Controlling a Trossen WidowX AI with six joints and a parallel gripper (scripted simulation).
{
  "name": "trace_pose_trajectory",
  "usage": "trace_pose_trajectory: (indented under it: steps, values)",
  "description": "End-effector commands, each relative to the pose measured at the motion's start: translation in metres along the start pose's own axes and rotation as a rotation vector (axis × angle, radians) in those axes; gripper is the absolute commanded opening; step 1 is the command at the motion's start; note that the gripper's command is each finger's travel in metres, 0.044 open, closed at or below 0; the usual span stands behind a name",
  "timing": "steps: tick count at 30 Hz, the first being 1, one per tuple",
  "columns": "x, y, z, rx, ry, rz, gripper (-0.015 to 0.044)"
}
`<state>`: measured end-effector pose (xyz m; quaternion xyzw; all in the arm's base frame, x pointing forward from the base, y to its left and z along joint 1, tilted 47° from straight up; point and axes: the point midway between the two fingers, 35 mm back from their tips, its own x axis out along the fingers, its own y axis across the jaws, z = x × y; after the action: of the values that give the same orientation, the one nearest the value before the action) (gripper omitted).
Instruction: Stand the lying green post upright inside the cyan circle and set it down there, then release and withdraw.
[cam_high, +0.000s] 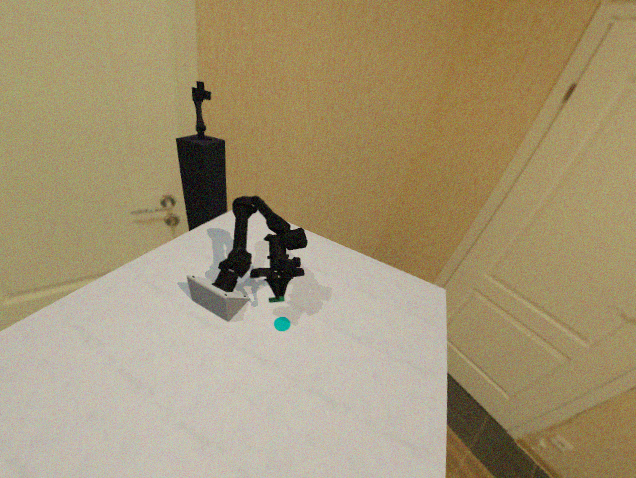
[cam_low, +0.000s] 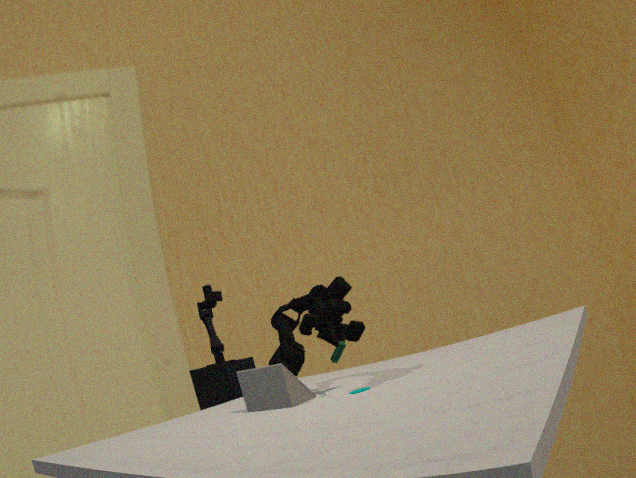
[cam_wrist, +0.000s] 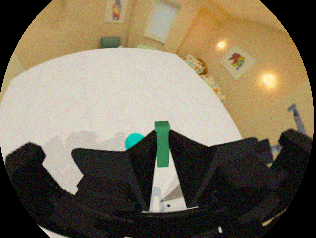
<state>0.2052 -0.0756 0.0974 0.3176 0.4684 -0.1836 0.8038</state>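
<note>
My gripper (cam_high: 278, 296) (cam_low: 339, 343) (cam_wrist: 162, 133) is shut on the green post (cam_high: 275, 299) (cam_low: 337, 353) (cam_wrist: 163, 150). It holds the post above the table, near one end of the post. In the exterior view the post is tilted, nearer upright than flat, with its lower end free in the air. The cyan circle (cam_high: 282, 323) (cam_low: 359, 390) (cam_wrist: 134, 141) lies flat on the table with nothing on it. The post is off to the side of the circle, on the arm base's side. In the wrist view a finger covers part of the circle.
A grey wedge-shaped block (cam_high: 209, 300) (cam_low: 267, 389) stands at the arm's base on the white table (cam_high: 231, 400) (cam_low: 411, 436) (cam_wrist: 100, 90). A dark pedestal (cam_high: 205, 179) (cam_low: 218, 382) with another small black arm stands behind the table edge. The arm's shadow falls near the circle.
</note>
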Motion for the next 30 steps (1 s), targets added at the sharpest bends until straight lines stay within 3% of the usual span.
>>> trace_pose_trajectory:
  steps: [1, 30]
  values:
    - [0.0009, -0.0012, -0.0017, 0.011, -0.02, -0.004, 0.0023]
    - [-0.0003, -0.0014, -0.001, 0.065, -0.215, 0.018, 0.0023]
